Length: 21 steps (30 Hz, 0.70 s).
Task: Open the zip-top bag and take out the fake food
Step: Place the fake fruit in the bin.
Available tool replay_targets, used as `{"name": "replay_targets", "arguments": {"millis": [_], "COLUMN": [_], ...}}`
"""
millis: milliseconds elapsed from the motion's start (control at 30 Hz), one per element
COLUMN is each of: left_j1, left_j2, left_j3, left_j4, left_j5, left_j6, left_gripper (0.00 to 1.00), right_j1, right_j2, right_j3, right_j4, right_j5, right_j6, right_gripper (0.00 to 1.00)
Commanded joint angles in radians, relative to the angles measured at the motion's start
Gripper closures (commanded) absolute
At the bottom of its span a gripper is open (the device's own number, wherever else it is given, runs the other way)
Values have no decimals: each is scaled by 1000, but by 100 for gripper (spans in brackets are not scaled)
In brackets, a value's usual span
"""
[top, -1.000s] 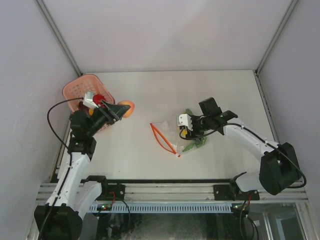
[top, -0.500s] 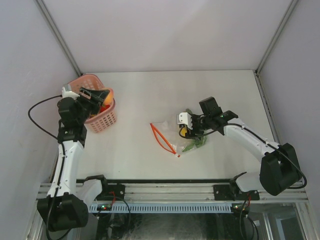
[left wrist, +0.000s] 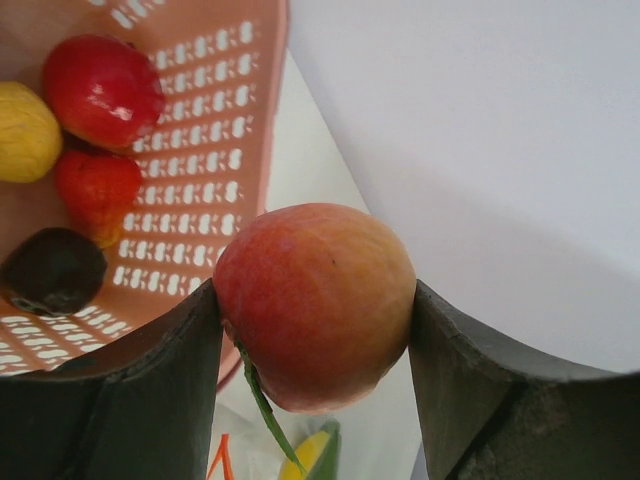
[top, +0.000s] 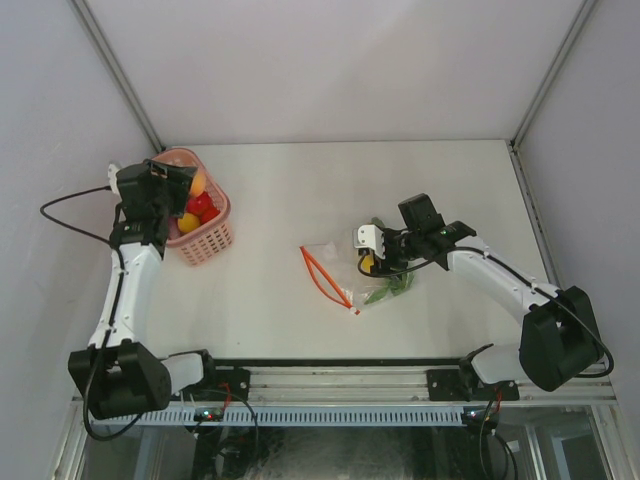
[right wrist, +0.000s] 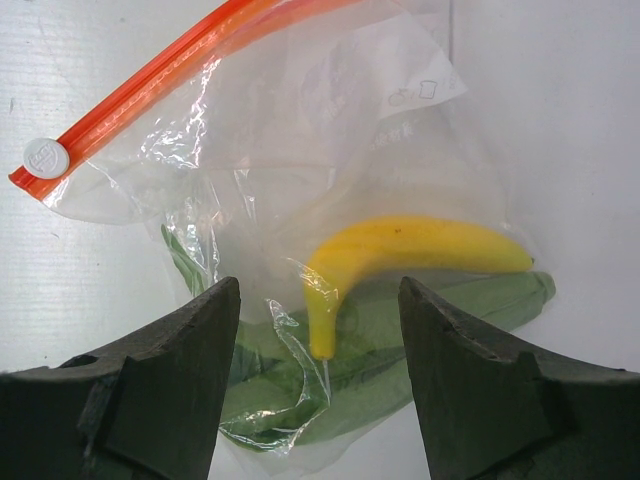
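The zip-top bag (right wrist: 300, 130) lies right of centre on the table (top: 300, 190), holding a yellow banana (right wrist: 400, 250) and green leaves (right wrist: 420, 320). The right end effector (right wrist: 315, 300) hovers over it, fingers apart. The left end effector (left wrist: 315, 295) is clamped on a peach (left wrist: 310, 260) by the pink basket (left wrist: 200, 150).

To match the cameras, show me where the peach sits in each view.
Top external: the peach is at upper left, above the basket.
Left wrist: the peach is at centre frame, gripped between the left fingers.
Right wrist: not in it.
Shared landmark: the pink basket, under the peach in the top view and at upper left in the left wrist view.
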Motion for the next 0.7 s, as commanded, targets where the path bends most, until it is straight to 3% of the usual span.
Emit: {"name": "replay_targets", "arguments": {"millis": [0, 667], "left_j1": [5, 4], "left_j2": [44, 434], "left_j3": [118, 493], "left_j4": [-64, -336], "left_j5": [-97, -319], "left_j6": [-41, 52], "left_gripper": [86, 85], "right_j1": [-1, -5], "right_j2": [-30, -32], "right_j3": [37, 38], "right_j4": [19, 10], "right_j5": [-2, -1], "right_j6": [-5, -21], "right_gripper": [35, 35]}}
